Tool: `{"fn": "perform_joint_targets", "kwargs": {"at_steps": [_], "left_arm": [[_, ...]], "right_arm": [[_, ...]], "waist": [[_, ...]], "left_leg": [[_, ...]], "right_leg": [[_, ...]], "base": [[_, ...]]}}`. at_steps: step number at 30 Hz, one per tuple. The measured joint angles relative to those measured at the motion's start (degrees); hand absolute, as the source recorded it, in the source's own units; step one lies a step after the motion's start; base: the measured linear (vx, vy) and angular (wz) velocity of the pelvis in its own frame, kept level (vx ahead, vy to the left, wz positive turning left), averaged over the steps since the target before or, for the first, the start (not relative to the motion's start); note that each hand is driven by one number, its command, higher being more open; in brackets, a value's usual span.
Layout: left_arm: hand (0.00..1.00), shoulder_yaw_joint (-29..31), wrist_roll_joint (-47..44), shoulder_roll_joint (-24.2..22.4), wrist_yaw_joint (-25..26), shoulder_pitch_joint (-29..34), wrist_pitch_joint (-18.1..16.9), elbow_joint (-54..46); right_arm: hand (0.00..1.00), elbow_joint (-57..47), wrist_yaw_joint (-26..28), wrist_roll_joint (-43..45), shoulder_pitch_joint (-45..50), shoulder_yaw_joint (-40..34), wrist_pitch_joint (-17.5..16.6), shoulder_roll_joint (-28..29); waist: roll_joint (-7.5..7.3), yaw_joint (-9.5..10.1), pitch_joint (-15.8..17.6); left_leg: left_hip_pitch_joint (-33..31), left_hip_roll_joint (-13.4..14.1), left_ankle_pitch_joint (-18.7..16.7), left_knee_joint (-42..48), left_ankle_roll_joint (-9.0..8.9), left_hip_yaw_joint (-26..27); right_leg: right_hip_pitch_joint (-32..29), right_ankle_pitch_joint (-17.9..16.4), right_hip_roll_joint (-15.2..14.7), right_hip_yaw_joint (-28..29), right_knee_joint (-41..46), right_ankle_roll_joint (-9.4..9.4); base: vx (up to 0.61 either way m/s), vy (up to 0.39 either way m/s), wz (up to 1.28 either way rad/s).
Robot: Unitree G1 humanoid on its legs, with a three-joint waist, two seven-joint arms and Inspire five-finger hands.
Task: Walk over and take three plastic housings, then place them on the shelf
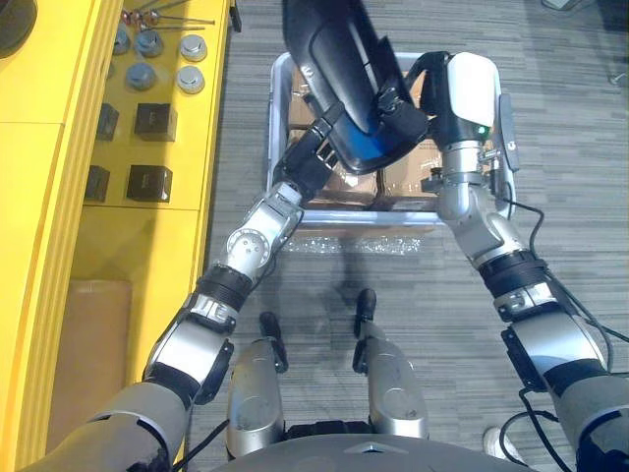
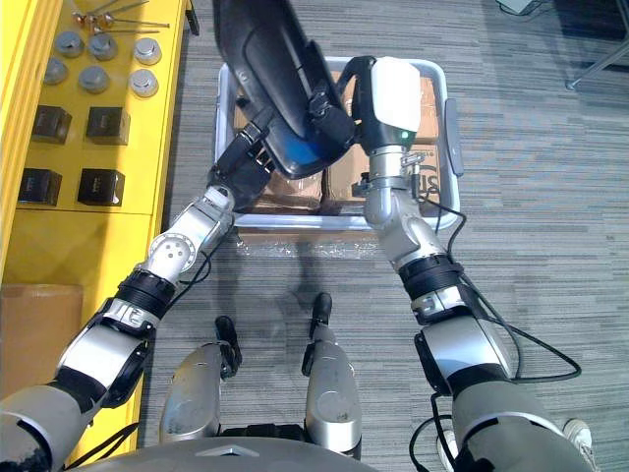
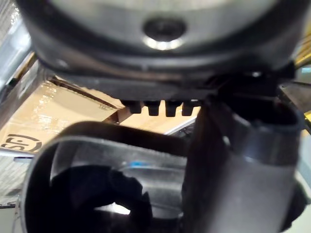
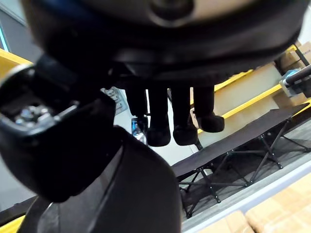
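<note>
I hold a large black plastic housing with a blue patch at its lower end, lifted and tilted above a grey bin. My left hand is open at its lower edge, not yet gripping; in the left wrist view its fingertips are just above the housing's curved black rim. From the other side my right hand clasps the housing. The right wrist view has its fingers hanging over the black shell, with the thumb on the opposite side. The housing covers much of the bin's left half.
Brown cardboard boxes fill the bin. A yellow shelf runs along the left, bearing several round metal caps and black blocks, with a brown box nearer me. Clear plastic wrap lies on the grey carpet before the bin.
</note>
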Motion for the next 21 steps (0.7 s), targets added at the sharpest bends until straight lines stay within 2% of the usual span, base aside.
{"fn": "perform_joint_targets", "kwargs": {"at_steps": [1,4,8,13,17,18,21], "left_arm": [[0.00,-0.1,0.0,0.0,-0.1,-0.1,0.0,0.0],[0.00,-1.0,0.4,0.1,0.0,-0.1,-0.1,0.4],[0.00,-1.0,2.7,-0.1,0.7,-0.2,-2.6,0.3],[0.00,-1.1,5.3,-0.3,2.8,-0.2,-4.7,0.3],[0.00,-2.9,7.3,-0.4,2.6,0.0,-4.9,-0.1],[0.00,-3.1,8.1,-0.4,2.6,0.1,-5.5,-0.3],[0.00,-3.7,10.5,-0.7,1.4,2.3,-8.3,-1.8]], "right_arm": [[0.00,0.0,0.0,0.0,0.1,0.4,-0.3,0.2],[0.00,0.0,0.0,0.0,0.1,1.1,-0.8,1.4],[0.00,-0.2,0.0,0.0,0.4,1.4,-1.2,2.0],[0.00,-6.5,-0.1,0.2,5.1,1.4,-1.4,2.2],[0.00,-9.7,-0.1,0.7,9.6,-1.4,-1.2,3.6],[0.00,-10.8,-0.1,0.8,10.6,-1.7,-1.2,4.1],[0.00,-14.6,-0.2,0.8,14.2,-2.9,-1.0,5.6]], "waist": [[0.00,0.02,0.0],[0.00,0.10,0.0],[0.00,0.13,0.0],[-0.07,0.20,0.0],[-0.98,0.29,0.0],[-1.68,0.19,0.1],[-2.40,-0.61,0.0]], "left_leg": [[0.0,0.0,0.0,0.0,-0.01,0.0],[0.0,0.1,0.0,0.1,-0.05,0.0],[0.0,0.1,0.0,0.1,-0.06,0.0],[0.3,0.1,0.0,-0.2,-0.07,-0.1],[1.5,0.1,-0.1,-0.4,-0.21,0.0],[1.7,0.1,-0.1,-0.4,-0.26,0.2],[2.1,0.3,-0.1,-0.5,-0.31,0.3]], "right_leg": [[0.0,0.0,0.0,0.0,0.0,0.00],[0.0,0.0,0.1,0.0,0.0,0.00],[0.0,0.0,0.1,0.0,0.0,-0.01],[0.3,0.0,0.2,0.0,0.0,-0.02],[1.6,0.0,0.2,0.2,-0.7,-0.03],[2.0,0.0,0.3,0.3,-1.2,-0.04],[2.2,0.0,0.4,0.3,-1.2,-0.06]], "base": [[-0.05,-0.010,-0.01],[-0.01,-0.004,0.00],[0.00,0.000,0.00],[0.00,0.000,0.00],[0.00,-0.001,-0.02],[-0.02,-0.011,-0.06],[-0.01,-0.007,-0.02]]}}
